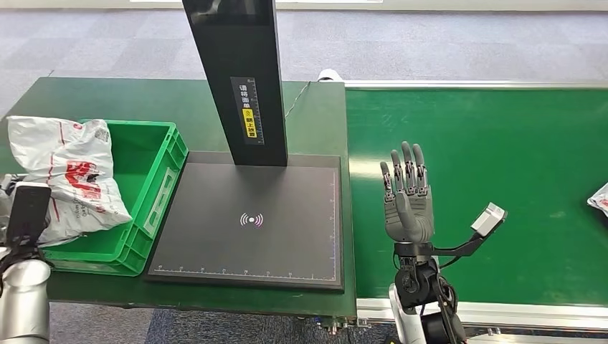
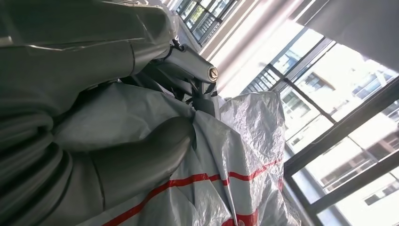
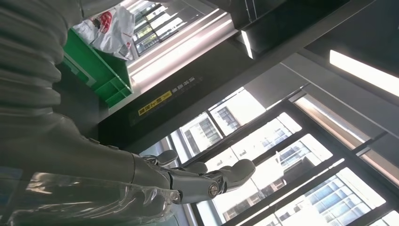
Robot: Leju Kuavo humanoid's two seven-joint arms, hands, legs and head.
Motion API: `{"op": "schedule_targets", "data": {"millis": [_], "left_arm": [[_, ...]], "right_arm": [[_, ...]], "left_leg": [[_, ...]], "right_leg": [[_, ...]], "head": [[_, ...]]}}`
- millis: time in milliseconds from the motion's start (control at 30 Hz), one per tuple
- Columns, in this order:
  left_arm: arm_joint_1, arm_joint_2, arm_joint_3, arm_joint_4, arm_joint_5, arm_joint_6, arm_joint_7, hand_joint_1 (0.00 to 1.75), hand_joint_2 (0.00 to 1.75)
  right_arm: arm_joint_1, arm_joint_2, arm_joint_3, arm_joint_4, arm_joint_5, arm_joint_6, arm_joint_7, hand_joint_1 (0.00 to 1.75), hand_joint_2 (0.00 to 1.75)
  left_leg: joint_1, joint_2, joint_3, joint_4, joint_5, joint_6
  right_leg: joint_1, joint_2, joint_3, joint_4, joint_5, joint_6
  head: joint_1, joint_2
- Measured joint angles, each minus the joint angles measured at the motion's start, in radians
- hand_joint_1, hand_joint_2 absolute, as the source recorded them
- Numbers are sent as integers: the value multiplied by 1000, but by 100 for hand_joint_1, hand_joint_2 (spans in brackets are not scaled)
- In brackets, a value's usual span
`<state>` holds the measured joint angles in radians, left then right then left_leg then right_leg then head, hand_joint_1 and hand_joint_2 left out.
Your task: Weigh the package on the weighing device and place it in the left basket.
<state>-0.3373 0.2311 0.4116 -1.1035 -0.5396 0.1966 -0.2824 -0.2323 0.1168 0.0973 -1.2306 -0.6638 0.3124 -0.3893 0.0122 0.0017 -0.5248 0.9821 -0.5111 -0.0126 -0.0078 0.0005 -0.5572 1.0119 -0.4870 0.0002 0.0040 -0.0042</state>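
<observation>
1. White plastic with red print, the package (image 1: 68,179) sits at the left of the head view, resting in and over the near left corner of the green basket (image 1: 154,179); its bulk rises above the rim, so it looks not yet released.
2. Holding it is the left hand (image 2: 117,155): in the left wrist view the thumb and darker fingers press into the crinkled film from either side, a grip that seems meant to steady the bag while it settles into the basket.
3. Just right of the basket, at the centre of the frame, lies the black weighing device (image 1: 247,222), its platform bare and its dark column (image 1: 236,79) rising to the top edge; judging by this, weighing is likely done.
4. Right of centre, the right hand (image 1: 407,197) stands upright above the green conveyor belt (image 1: 502,158), fingers straight and apart, holding nothing, apparently parked out of the way.
5. At the far right edge, another parcel (image 1: 599,198) waits on the belt.
</observation>
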Motion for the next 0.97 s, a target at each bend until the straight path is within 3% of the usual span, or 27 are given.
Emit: {"op": "schedule_targets", "data": {"millis": [33,167,300,533,767,967], "left_arm": [[0,1,-7,7,-12,-5,7,175,175],[0,7,-34,23,-33,-20,18,0,175],[14,3,-52,-6,-3,-13,9,0,175],[66,-36,-74,-186,89,70,-36,0,175],[98,-63,-82,-290,117,97,-55,0,175],[180,-126,-103,-443,162,164,-110,0,175]], "right_arm": [[0,0,0,0,0,0,2,0,175],[0,1,0,0,0,0,9,0,175],[0,1,0,0,1,0,11,0,175],[0,5,0,0,8,0,11,0,175],[0,8,0,0,9,-2,10,0,175],[17,9,0,-1,49,-28,-31,0,175]], "left_leg": [[0,0,0,0,0,0],[0,0,0,0,0,0],[0,0,0,0,0,0],[0,0,0,0,0,0],[0,0,0,0,0,0],[0,0,0,0,0,0]], "right_leg": [[0,0,0,0,0,0],[0,0,0,0,0,0],[0,0,0,0,0,0],[0,0,0,0,0,0],[0,0,0,0,0,0],[0,0,0,0,0,0]], "head": [[0,0],[0,0],[0,0],[0,0],[0,0],[0,0]]}}
